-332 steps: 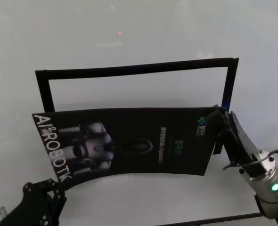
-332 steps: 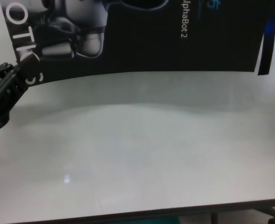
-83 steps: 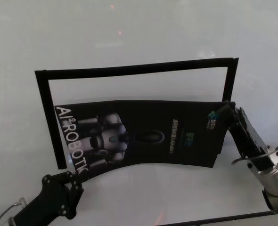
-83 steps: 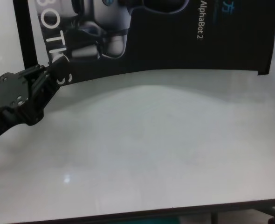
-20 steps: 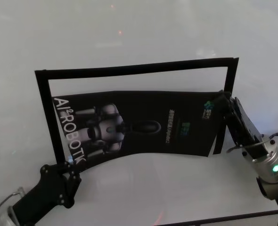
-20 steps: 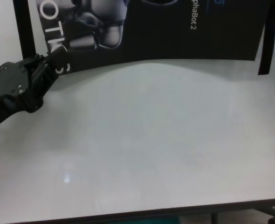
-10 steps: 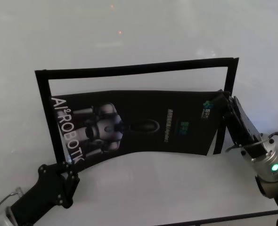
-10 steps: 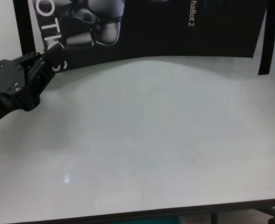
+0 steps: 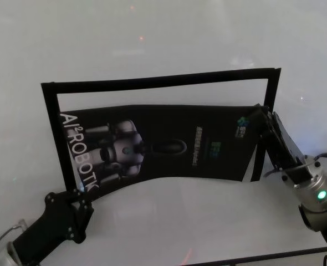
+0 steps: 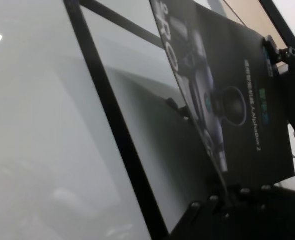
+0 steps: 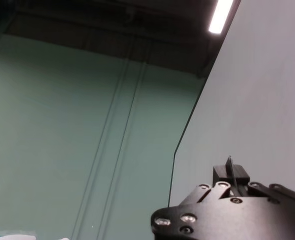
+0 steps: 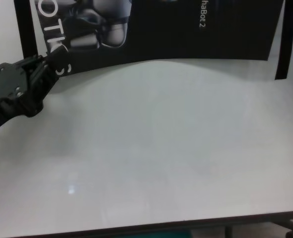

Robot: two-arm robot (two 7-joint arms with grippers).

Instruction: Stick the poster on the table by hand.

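One bench (image 9: 169,33): white, glossy, wide; thin dark near edge in chest view, dark legs below it.

One frame of narrow black strips (image 9: 158,80): flat on bench, three sides visible (far, left, right).

One poster (image 9: 169,147): black, glossy, grey humanoid print, white "ROBOTICS" lettering along left end, "AlphaBot 2" text legible in chest view. Held above bench inside the strip frame, left end beside left strip, right end just short of right strip; near edge bowed upward at middle, shadow cast on bench beneath. Far edge nearer the bench; contact with surface not discernible.

One right claw (image 9: 259,117): black, jointed, reaching in from lower right; clamped on poster's right end near the teal logo.

One left claw (image 12: 51,63): black, silver screws; entering from lower left, pinched shut on poster's near left corner at the end of the lettering.
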